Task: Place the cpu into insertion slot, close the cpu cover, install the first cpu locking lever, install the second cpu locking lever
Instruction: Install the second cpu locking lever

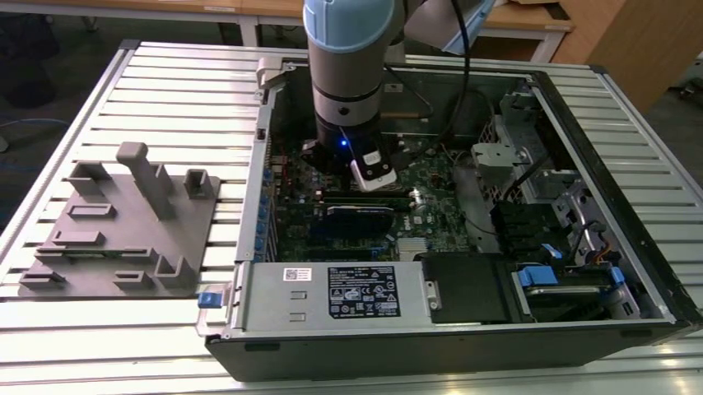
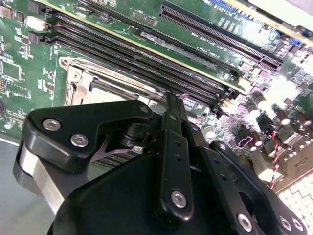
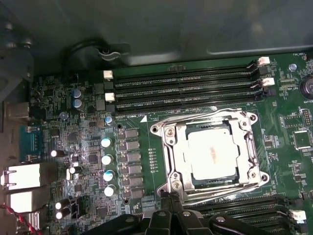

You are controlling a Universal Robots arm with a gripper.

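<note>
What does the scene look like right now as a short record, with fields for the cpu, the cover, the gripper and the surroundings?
cpu: cpu lies flat in the insertion slot
cover: cpu cover down around the chip
gripper: gripper shut, empty, its tip at the socket's edge
surroundings: open computer case on a slatted table; grey fixture block at the exterior view's left

I see an open computer case [image 1: 363, 346] on my slatted bench [image 1: 176, 90], a grey fixture block [image 1: 121, 222] beside it, and long black memory slots [image 3: 183, 88] inside.
</note>
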